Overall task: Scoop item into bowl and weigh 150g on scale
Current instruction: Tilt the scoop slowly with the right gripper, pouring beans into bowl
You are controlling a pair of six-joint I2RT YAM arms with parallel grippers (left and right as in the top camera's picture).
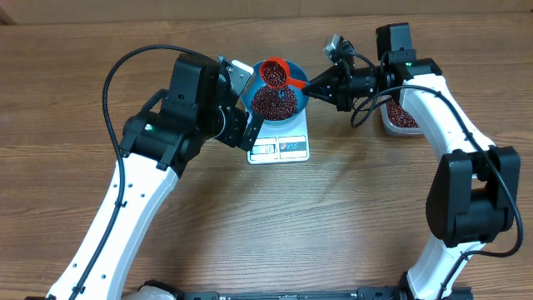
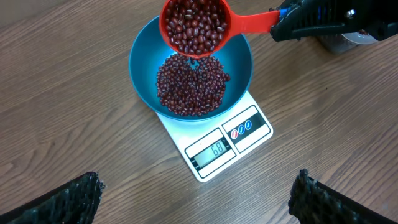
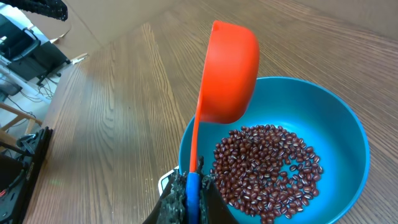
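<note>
**Scoop tipped over the bowl, scale reading partway**

Wooden table fills every view.

Left arm comes up from the lower left of the overhead frame. I see the left gripper hanging above the left side of the scale. Its jaws are wide apart with nothing between them; only the two dark fingertips show, in the bottom corners of the left wrist view.

Right arm bends in from the right edge. The right gripper points left toward the bowl, its jaws clamped together on the handle of the scoop.

White scale sits at upper centre of the overhead frame. The blue bowl stands on its platform and covers most of it. The front strip sticks out toward the left wrist camera.

Clear tub is at the right of the overhead frame, beside the right forearm and well apart from the scale. There are beans inside it.

Orange-red scoop is held over the far rim of the bowl and tilted. Its load of beans is right up against the lower lip. From the right wrist I see only its back.

Beans in the bowl lie in a loose dark red-brown heap across the bottom, with blue wall bare all round.

Display on the front strip shows what I read as 68.
</note>
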